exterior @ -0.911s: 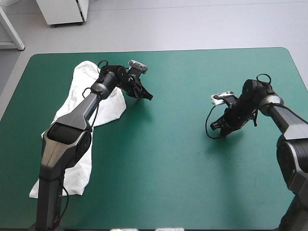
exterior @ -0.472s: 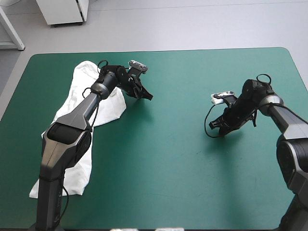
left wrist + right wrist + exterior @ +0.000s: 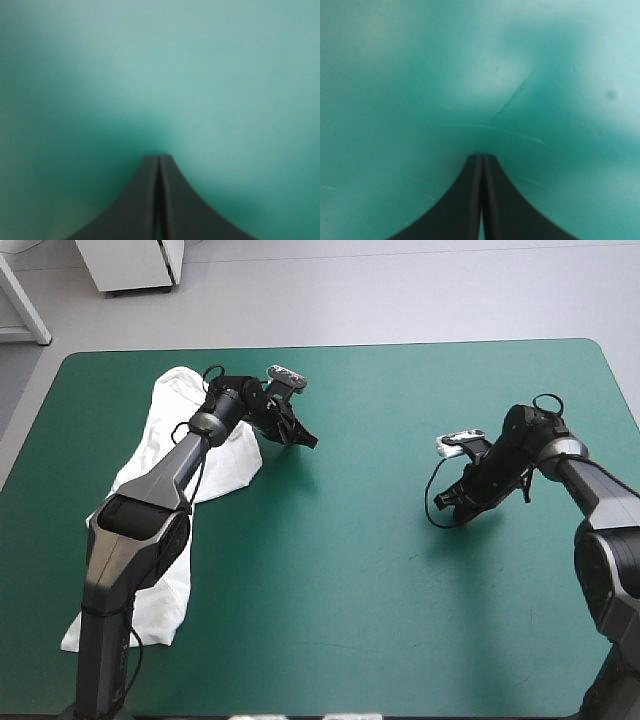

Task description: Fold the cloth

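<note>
The white T-shirt (image 3: 170, 470) lies as a long folded strip along the table's left side, running from the far left toward the near edge. My left gripper (image 3: 308, 440) is shut just past the strip's right edge, over bare teal-green cover; in the left wrist view the left gripper (image 3: 159, 159) shows one closed arch with nothing between its fingers. My right gripper (image 3: 442, 508) is low over the cover at the right and far from the T-shirt. In its own wrist view the right gripper (image 3: 482, 158) is shut and empty.
The teal-green table (image 3: 360, 570) is bare between the two arms. A white cabinet (image 3: 130, 262) stands on the floor beyond the far left corner.
</note>
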You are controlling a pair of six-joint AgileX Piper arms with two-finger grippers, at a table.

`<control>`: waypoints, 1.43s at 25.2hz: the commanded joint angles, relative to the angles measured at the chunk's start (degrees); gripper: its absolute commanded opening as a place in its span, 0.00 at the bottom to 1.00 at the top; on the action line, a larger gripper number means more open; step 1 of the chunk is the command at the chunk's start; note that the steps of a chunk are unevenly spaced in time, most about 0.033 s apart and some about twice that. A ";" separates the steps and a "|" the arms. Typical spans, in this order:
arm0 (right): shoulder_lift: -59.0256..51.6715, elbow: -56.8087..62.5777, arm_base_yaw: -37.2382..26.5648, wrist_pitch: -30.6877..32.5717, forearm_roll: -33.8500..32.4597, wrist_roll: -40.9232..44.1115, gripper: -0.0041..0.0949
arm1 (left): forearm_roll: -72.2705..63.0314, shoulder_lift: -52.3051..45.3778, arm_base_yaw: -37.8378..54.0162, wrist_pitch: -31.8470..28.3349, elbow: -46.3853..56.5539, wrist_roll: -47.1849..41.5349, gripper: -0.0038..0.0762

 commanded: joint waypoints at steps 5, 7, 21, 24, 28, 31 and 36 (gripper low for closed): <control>-4.59 -5.50 -0.13 2.45 -2.68 0.68 0.02 | -0.25 -7.11 -0.09 -0.19 -1.40 0.01 0.04; -6.32 -9.02 -0.13 4.34 -2.68 1.82 0.02 | 0.95 -9.96 -0.09 0.86 -1.40 0.01 0.04; -19.85 -18.86 -0.13 8.35 4.17 4.65 0.07 | 18.75 -38.51 -0.09 12.13 1.04 -6.05 0.04; -21.81 -18.86 -0.13 8.35 9.16 4.30 0.19 | 23.34 -46.44 -0.09 13.22 10.76 -8.55 0.04; -23.23 -18.86 -0.04 8.35 11.53 4.30 0.35 | 27.27 -55.24 -0.09 13.86 23.68 -11.81 0.15; -23.44 -18.86 -0.04 8.35 11.53 4.41 0.35 | 28.73 -57.34 -0.09 15.78 27.22 -13.60 0.33; -24.74 -18.86 -0.04 8.35 11.47 4.52 0.35 | 33.67 -55.82 -0.09 16.09 27.44 -18.20 0.44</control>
